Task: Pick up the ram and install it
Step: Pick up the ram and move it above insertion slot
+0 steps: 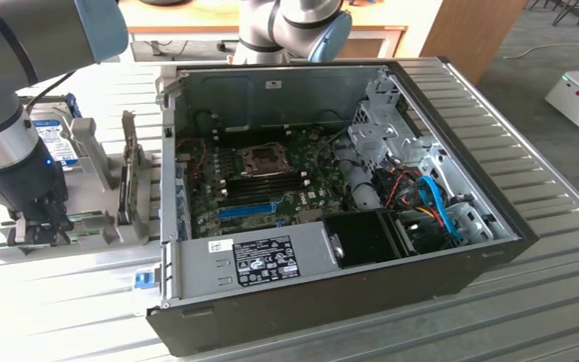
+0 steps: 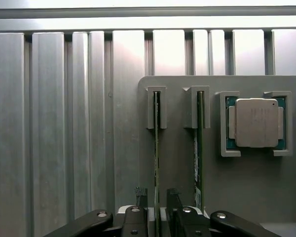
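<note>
The ram (image 2: 156, 143) is a thin green stick standing on edge in a slot of the grey holder (image 2: 177, 163). My gripper (image 2: 156, 193) straddles its near end, open, with one dark finger (image 2: 140, 193) on each side and a small gap to the board. A second, alike green stick (image 2: 199, 143) with a pale label stands in the neighbouring slot, outside the fingers. In the exterior view my gripper (image 1: 38, 226) hangs low over the holder (image 1: 99, 235) at the exterior view's left, beside the open computer case (image 1: 340, 173). The motherboard (image 1: 269, 181) lies inside the case.
A processor chip (image 2: 256, 122) sits in a pocket of the holder beyond the second stick. A hard drive (image 1: 53, 139) and a flat part (image 1: 129, 177) stand in racks next to the case's wall. The table (image 2: 54, 123) is ribbed metal. A second arm (image 1: 289, 30) stands behind the case.
</note>
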Robot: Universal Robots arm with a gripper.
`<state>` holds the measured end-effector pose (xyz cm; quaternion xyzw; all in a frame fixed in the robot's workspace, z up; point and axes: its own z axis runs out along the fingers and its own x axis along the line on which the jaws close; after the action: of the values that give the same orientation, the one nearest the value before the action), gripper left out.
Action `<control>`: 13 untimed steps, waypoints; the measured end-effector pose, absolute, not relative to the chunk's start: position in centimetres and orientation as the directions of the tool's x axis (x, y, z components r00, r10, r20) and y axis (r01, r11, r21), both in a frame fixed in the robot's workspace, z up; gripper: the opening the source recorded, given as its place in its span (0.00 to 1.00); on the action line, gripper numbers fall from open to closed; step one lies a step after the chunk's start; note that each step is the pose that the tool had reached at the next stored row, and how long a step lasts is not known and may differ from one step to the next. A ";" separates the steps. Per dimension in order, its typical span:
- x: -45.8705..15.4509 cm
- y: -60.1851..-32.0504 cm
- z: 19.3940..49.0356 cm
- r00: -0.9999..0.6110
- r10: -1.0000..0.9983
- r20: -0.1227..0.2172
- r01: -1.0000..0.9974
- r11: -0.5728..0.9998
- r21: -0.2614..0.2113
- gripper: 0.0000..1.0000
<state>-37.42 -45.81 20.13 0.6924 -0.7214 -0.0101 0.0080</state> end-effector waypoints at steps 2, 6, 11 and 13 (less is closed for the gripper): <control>-37.4 -45.8 20.1 -0.040 -0.999 -0.002 -0.999 0.040 0.026 0.29; -37.4 -45.8 20.1 -0.040 -0.999 -0.003 -0.999 0.040 0.026 0.29; -37.4 -45.8 20.1 -0.040 -0.999 -0.002 -0.999 0.040 0.026 0.29; -37.4 -45.8 20.1 -0.040 -0.999 -0.002 -0.999 0.040 0.026 0.29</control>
<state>-37.42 -45.80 20.06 0.6928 -0.7210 -0.0101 0.0080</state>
